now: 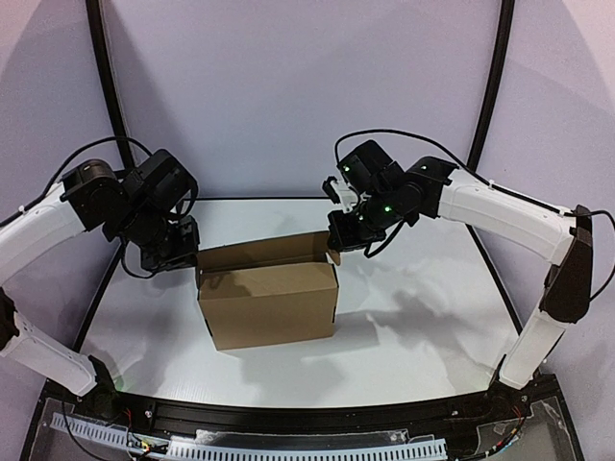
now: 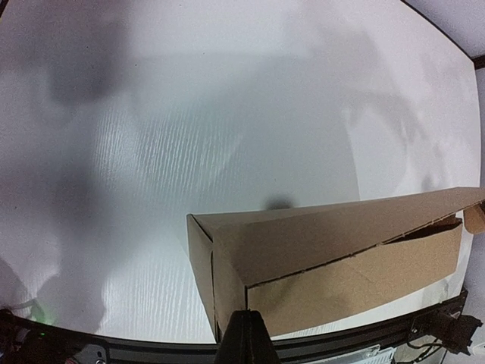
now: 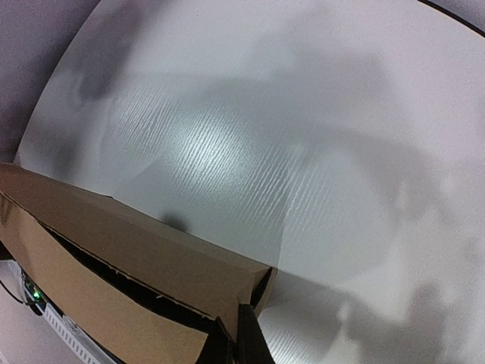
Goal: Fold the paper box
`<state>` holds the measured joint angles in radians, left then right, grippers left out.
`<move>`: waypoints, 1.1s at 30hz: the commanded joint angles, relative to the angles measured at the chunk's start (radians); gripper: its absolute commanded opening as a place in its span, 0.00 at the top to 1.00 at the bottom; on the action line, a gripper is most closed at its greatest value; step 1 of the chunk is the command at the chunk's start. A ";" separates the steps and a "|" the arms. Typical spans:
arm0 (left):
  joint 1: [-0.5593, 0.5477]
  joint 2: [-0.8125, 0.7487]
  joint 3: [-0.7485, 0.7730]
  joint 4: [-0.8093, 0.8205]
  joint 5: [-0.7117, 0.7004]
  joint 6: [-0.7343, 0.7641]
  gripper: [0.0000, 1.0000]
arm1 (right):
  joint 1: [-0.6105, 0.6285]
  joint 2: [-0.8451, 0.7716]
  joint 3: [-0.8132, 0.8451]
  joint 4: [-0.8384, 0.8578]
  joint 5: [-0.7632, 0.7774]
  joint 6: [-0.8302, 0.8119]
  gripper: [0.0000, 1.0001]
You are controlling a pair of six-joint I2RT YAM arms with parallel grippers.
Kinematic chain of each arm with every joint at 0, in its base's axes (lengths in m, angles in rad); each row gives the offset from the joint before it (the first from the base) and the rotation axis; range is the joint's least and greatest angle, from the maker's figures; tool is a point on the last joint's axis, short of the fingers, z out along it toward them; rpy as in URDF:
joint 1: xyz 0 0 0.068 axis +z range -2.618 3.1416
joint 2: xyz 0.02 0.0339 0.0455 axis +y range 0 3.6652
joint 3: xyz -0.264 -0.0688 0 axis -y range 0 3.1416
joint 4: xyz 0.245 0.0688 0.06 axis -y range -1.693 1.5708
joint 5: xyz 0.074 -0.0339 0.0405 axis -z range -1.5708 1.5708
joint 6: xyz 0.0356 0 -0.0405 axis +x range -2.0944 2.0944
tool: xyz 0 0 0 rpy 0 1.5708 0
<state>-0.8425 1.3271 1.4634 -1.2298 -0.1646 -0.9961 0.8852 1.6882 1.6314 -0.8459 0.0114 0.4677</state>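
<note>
the paper box (image 1: 269, 305) stands folded on the white table (image 1: 423, 327), directly between the two grippers. the left gripper (image 1: 188, 252), its jaws pressed narrow together, sits at the box's upper left rear corner, with the box stretching away to its right. the right gripper (image 1: 336, 238), likewise closed narrow, meets the upper right rear corner (whether either one actually pinches cardboard cannot be told). a dark gap runs under the box's top, above its front wall.
</note>
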 commanded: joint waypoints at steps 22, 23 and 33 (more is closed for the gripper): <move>-0.006 0.014 -0.087 0.049 0.078 -0.106 0.99 | 0.110 -0.162 -0.256 0.278 0.171 0.266 1.00; -0.006 0.014 -0.089 0.048 0.080 -0.107 0.99 | 0.113 -0.161 -0.248 0.273 0.171 0.268 1.00; -0.010 0.004 -0.136 0.051 0.088 -0.112 0.99 | 0.198 -0.205 -0.368 0.368 0.331 0.308 1.00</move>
<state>-0.8425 1.2975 1.3953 -1.1512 -0.1525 -1.0999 1.0249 1.5204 1.3406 -0.5845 0.2952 0.7286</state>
